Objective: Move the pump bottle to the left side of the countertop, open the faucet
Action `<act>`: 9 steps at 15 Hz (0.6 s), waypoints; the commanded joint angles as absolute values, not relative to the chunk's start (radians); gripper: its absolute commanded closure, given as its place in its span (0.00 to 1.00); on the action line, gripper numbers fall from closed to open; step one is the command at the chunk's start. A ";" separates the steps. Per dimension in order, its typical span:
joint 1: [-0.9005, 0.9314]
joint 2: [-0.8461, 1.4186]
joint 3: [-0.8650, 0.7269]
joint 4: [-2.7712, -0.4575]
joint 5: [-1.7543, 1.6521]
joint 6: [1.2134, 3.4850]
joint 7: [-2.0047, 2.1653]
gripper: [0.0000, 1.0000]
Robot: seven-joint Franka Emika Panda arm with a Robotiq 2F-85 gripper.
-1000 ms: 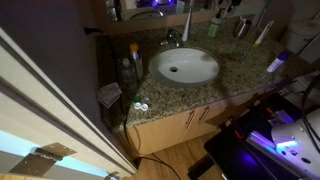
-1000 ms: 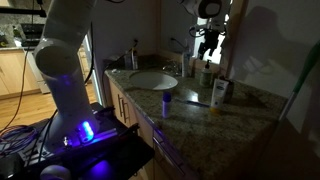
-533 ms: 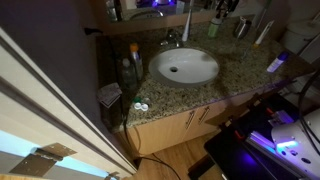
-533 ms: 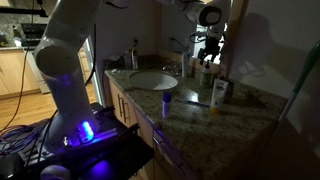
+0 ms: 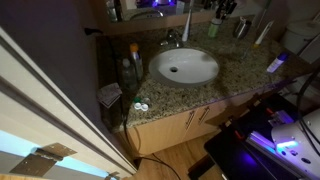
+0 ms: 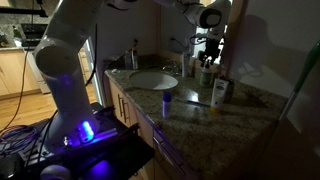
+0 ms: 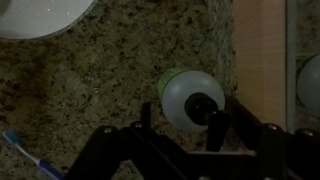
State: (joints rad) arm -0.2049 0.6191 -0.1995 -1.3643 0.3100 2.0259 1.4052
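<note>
Pump bottle [image 7: 180, 90] stood upright on the speckled granite countertop [image 7: 100, 80] near the back edge, seen from straight above in the wrist view: olive-green rim, pale shoulder, dark pump head at ctr. The Robotiq gripper [image 7: 182, 118] hung over it w/ fingers apart, one finger [image 7: 149, 122] just beside the bottle's edge and the opposite finger overlapping its far edge in the frame; whether either pad touched the bottle could not be told. A tan backsplash strip [image 7: 255, 50] ran just behind the bottle, w/ a mirror [image 7: 308, 40] beyond it. The white oval basin [image 7: 45, 12] sat well apart at the frame's upper corner, and a blue toothbrush [image 7: 18, 142] lay flat on the granite near the lower corner. In an exterior view the gripper [image 6: 207, 50] pointed down at the rear of the counter, past the basin [image 6: 152, 80] from the arm's base [image 6: 70, 110]. In an exterior view the chrome faucet [image 5: 172, 40] stood behind the basin rim, its handle position too small to read, and a taller silvery bottle w/ orange cap [image 5: 131, 62] stood at the counter's end beside the basin.
</note>
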 commanded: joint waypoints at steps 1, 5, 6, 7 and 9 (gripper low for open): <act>-0.216 0.628 -0.191 -1.351 0.304 2.015 1.409 0.48; -0.216 0.629 -0.192 -1.353 0.304 2.019 1.410 0.76; -0.216 0.629 -0.192 -1.353 0.303 2.019 1.411 0.81; -0.216 0.629 -0.192 -1.353 0.303 2.019 1.410 0.90; -0.214 0.628 -0.193 -1.355 0.300 2.022 1.412 0.93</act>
State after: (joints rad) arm -0.2072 0.6192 -0.1995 -1.3643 0.3100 2.0256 1.4052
